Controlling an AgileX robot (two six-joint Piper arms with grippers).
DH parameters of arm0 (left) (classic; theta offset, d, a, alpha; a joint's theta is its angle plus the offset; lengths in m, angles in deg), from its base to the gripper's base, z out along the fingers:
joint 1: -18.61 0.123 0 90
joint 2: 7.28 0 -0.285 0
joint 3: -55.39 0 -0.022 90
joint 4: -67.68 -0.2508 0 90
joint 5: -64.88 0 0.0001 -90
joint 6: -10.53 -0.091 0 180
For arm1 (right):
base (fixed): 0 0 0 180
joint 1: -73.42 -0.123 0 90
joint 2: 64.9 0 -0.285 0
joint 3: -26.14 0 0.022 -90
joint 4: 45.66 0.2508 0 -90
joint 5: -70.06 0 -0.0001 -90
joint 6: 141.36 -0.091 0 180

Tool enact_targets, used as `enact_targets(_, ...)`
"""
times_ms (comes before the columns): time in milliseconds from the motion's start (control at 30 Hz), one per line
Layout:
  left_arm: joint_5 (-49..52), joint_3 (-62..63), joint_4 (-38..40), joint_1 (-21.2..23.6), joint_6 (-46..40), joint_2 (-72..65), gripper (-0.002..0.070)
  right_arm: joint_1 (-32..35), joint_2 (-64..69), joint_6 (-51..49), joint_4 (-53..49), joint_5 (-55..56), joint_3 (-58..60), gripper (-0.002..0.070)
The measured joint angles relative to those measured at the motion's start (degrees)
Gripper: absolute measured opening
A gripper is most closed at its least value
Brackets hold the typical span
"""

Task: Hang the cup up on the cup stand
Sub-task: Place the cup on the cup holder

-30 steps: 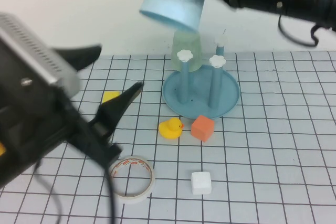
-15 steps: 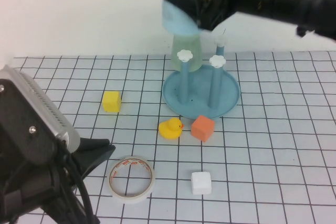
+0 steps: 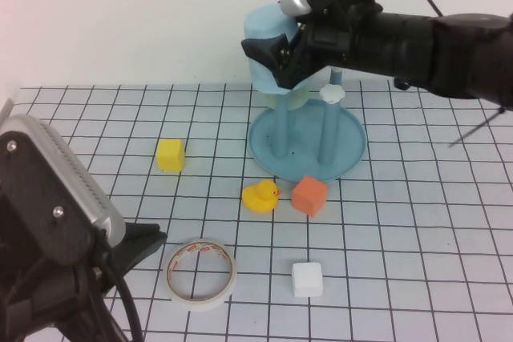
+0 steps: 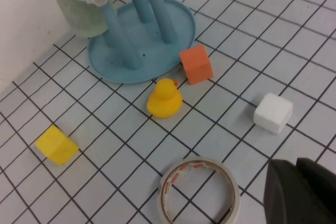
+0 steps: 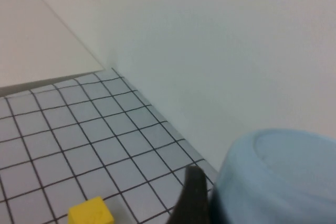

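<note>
That light blue tapered plastic cup (image 3: 264, 54) looks light, stiff and a bit slick. It's upside down over a peg of the round teal cup stand (image 3: 353, 150), right gripper (image 3: 282, 58) fingers clamping its wall, the best hold. Left gripper (image 4: 299, 192) sits high over the bench, fingers closed, empty.

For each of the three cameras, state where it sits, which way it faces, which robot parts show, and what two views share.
High view: raised on the robot's side, angled down at the cup stand; right gripper holds the cup over a peg, left gripper near.
Left wrist view: looks down past the shut left gripper at the tape roll.
Right wrist view: along a finger beside the cup, toward the wall.
Shared: all show the yellow block.
</note>
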Motion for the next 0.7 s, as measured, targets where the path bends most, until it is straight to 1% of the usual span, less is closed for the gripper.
enact_targets(200, 1.63, 0.0, -2.25, 0.0, -0.04, 0.0, 0.0, 0.0, 4.4, -4.85, 0.11, 3.79, -4.59, 0.0593)
enact_targets(300, 1.93, 0.0, -3.22, 0.0, -0.04, 0.0, 0.0, 0.0, 5.87, -5.53, 0.21, 5.08, -5.8, 0.0593)
enact_targets(500, 1.93, 0.0, -4.63, 0.0, -0.13, 0.0, 0.0, 0.0, 7.4, -5.7, 0.34, 6.17, -6.14, 0.0592)
enact_targets(700, 1.93, 0.0, -4.92, 0.0, -0.27, 0.0, 0.0, 0.0, 7.58, -8.64, 0.45, 8.54, -6.37, 0.0592)
